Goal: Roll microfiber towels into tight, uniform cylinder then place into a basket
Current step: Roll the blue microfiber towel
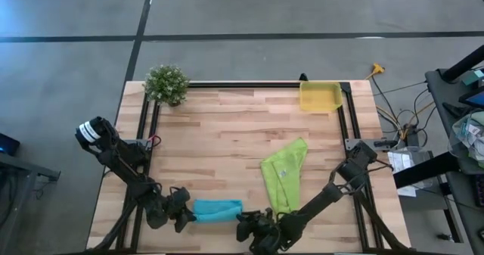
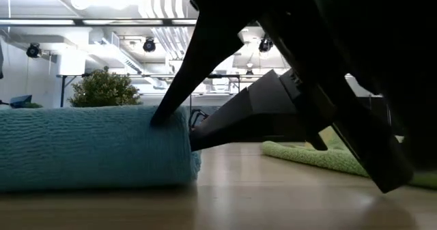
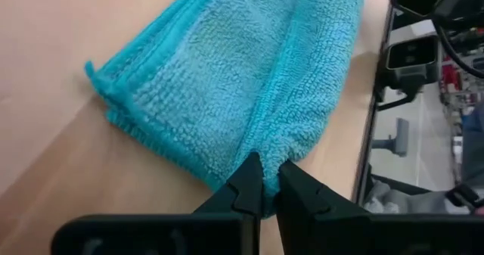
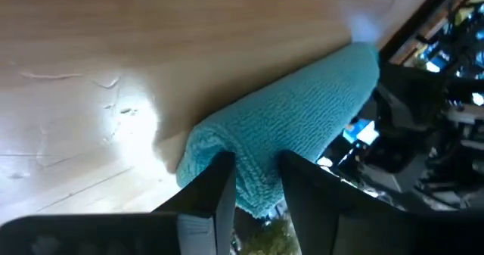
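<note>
From above, the rolled turquoise towel (image 1: pixel 218 209) lay at the table's (image 1: pixel 227 134) near edge. Wrist views showed the left gripper (image 3: pixel 265 181) pinched shut on one end, the right gripper (image 4: pixel 255 181) straddling the other, fingers apart.

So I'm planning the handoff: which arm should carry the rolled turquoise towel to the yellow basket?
Probably the right. Its pincer straddles one end of the rolled turquoise microfiber towel, and the yellow plastic basket sits on its side. The left pincer pinches the far end.
</note>
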{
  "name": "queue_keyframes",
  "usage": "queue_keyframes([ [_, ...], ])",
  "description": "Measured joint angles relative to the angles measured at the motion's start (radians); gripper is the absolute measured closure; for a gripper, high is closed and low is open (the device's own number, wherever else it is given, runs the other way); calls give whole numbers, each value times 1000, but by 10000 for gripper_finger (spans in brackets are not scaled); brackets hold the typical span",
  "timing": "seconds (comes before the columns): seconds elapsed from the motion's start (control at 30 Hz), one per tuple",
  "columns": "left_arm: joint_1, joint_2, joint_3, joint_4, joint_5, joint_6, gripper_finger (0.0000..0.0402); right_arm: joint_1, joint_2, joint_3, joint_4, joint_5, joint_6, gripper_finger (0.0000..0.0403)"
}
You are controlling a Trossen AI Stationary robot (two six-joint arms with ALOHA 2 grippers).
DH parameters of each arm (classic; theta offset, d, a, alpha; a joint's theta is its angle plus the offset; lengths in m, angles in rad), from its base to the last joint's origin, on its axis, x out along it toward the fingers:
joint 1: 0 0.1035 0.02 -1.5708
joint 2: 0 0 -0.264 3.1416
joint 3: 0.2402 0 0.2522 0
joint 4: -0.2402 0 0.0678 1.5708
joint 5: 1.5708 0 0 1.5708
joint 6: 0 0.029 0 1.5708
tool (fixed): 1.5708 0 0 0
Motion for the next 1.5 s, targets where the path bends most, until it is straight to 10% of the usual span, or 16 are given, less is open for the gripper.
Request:
queue_keyframes([
  [0.4,22,0,0,11,12,-7,394,-7,0,0,71,-83,14,303],
  [0.8,22,-1,0,11,20,-26,394,-44,-20,-4,21,-179,465,389],
  [1.13,22,-2,2,19,22,-19,394,-142,-117,-92,4,-654,888,394],
  [1.5,19,-2,23,9,30,140,394,-311,-292,-410,420,-1047,1197,394],
])
